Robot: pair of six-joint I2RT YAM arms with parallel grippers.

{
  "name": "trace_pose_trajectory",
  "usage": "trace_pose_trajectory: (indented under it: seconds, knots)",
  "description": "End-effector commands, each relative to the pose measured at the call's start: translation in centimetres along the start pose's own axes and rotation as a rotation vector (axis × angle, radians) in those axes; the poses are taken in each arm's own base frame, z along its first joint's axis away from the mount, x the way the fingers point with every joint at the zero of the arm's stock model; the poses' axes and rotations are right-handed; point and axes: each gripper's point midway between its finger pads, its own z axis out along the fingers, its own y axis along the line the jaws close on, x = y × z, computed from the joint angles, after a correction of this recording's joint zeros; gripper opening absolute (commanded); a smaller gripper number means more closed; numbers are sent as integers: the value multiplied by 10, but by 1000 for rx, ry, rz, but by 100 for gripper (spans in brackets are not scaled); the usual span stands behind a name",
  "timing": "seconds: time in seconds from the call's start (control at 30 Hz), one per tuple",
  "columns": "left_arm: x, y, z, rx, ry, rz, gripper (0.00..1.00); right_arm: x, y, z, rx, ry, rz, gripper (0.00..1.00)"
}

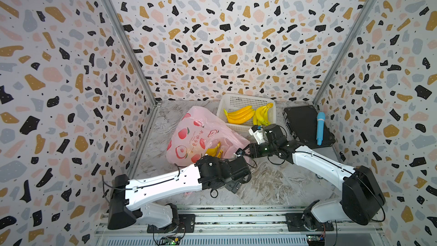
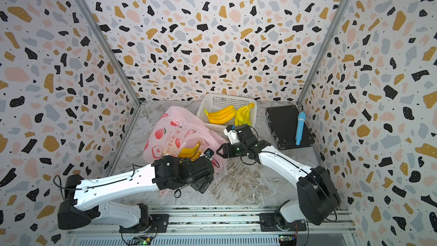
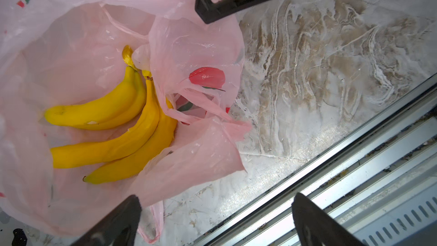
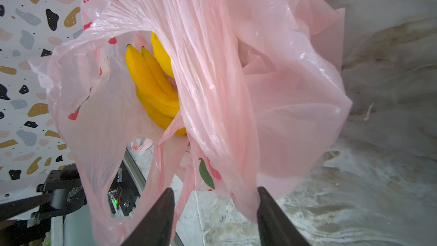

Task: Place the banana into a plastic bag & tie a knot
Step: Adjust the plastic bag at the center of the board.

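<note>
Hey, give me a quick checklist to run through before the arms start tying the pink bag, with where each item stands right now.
1. Yellow banana bunch inside the pink plastic bag: ok.
2. Bag mouth gathered for a knot: not ok, it gapes open.
3. Left gripper open and empty: ok.
4. Right gripper straddling bag film, jaws apart: ok.
5. Bag clear of the white plastic basket: cannot tell, they overlap in both top views.
</note>
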Motion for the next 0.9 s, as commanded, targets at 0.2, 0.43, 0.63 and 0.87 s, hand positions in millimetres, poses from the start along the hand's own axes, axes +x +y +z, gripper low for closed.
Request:
trace_pose_trajectory:
  seconds: [0.2,0.43,0.63,0.87]
  knots:
    - [-7,-5,38,-115,-2,-33,92,-24,16,8,-97,-37,52,28]
    - [-6,20,39,-252,-39,-72,59,-34,20,-1,-84,-79,65,0]
    - [-3,13,53,-216,-22,-83,54,-38,28,-6,-119,-101,89,0]
    - [5,-1,71,-157,22,-102,76,-39,23,-6,-91,-103,151,0]
